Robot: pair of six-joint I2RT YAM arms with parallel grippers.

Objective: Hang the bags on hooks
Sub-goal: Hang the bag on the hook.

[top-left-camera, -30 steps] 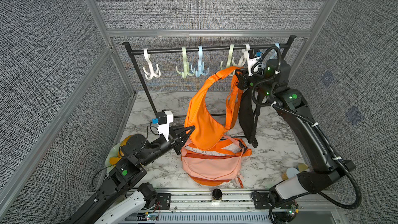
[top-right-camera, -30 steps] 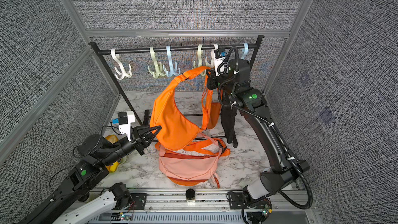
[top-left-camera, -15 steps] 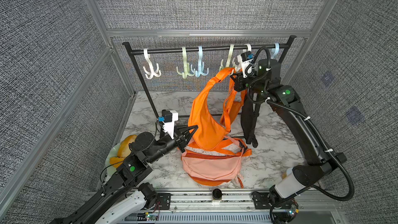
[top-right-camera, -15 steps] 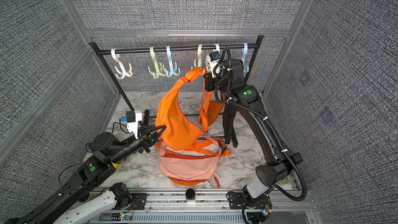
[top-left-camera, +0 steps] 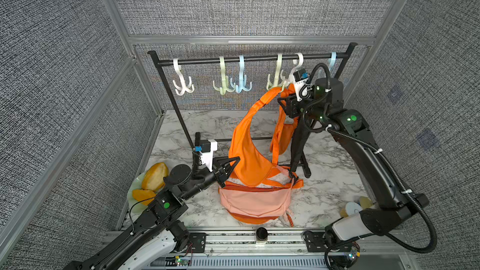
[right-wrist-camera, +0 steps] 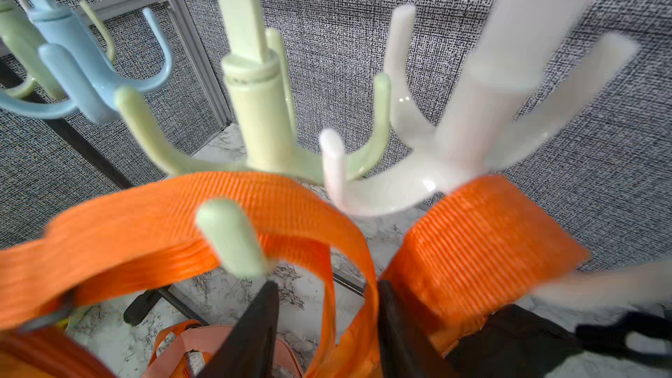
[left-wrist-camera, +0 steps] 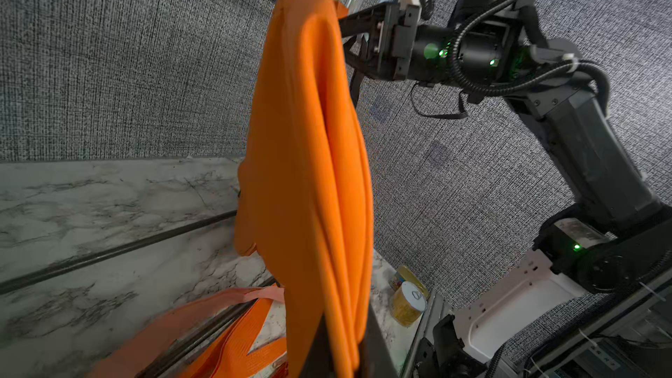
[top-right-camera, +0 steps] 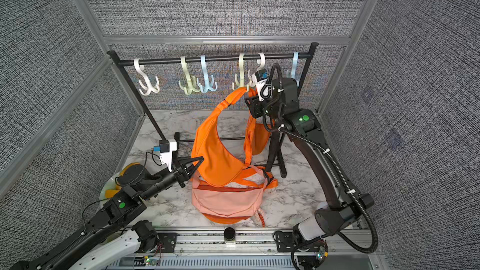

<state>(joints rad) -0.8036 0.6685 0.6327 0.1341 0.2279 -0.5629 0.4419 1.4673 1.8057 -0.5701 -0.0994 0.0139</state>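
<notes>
Left jaws gripping 1 orange bag (top-left-camera: 249,157), right jaws parted, 1 pink bag (top-left-camera: 254,201), 6 hooks (top-left-camera: 222,76)

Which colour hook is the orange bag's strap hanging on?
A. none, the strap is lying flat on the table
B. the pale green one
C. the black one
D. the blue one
B: in the right wrist view the strap of the orange bag is looped over a prong of the pale green hook.
</notes>
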